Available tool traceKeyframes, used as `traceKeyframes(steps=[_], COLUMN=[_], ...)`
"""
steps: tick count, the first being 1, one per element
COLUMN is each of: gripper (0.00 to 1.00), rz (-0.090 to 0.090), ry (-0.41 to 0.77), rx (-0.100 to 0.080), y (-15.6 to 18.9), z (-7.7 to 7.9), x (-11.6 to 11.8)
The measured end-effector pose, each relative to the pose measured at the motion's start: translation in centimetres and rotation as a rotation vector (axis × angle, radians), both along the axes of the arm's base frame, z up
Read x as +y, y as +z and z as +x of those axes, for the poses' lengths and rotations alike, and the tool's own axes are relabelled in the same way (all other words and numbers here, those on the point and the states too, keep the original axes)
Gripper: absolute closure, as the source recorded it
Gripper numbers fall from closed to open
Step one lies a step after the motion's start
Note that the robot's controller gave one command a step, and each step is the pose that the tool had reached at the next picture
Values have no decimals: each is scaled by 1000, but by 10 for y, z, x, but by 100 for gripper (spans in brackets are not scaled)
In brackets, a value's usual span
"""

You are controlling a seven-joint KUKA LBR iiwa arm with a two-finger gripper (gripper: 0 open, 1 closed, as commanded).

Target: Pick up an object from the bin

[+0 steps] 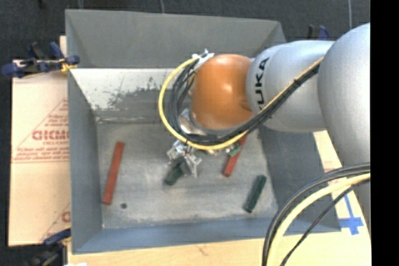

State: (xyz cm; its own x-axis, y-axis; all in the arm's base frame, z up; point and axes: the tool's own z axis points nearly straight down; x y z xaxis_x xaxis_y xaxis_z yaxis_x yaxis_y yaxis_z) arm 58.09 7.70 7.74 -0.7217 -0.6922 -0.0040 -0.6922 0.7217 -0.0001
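Grey metal bin (pixel 174 235), viewed from above, front wall nearest.

Just behind front wall, right side of floor: dark green bar (pixel 254 193), lying flat, slanted, clear of all other items.

Left side of floor: long red stick (pixel 113 172), lying flat, nearly parallel to left wall, upper end leaning slightly right. Beside its lower end, apart from it: small dark speck (pixel 123 205).

Centre of floor: short dark green piece (pixel 173 175), lying slanted, lower end toward front left, upper end directly at tip of gripper (pixel 184 163). Gripper lowered to floor level, in contact with or just above that upper end; not determinable which. Open or closed state of gripper: cannot tell. Grasp on the piece: not confirmed.

Right of gripper, near but apart: red-orange piece (pixel 230 163), slanted, upper end hidden under the wrist.

Above gripper: orange cover (pixel 218 91) on wrist, ringed by loop of yellow and black cables (pixel 163 103).

Further back and right: silver arm (pixel 299 87), entering over right wall of bin.
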Motion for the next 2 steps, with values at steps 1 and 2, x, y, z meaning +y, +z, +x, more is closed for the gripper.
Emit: traceKeyframes(steps=[1, 2], gripper=[100, 100], rz=[0, -1], ry=[-1, 37], rx=[0, -11], y=[0, 189], z=[0, 12], x=[0, 7])
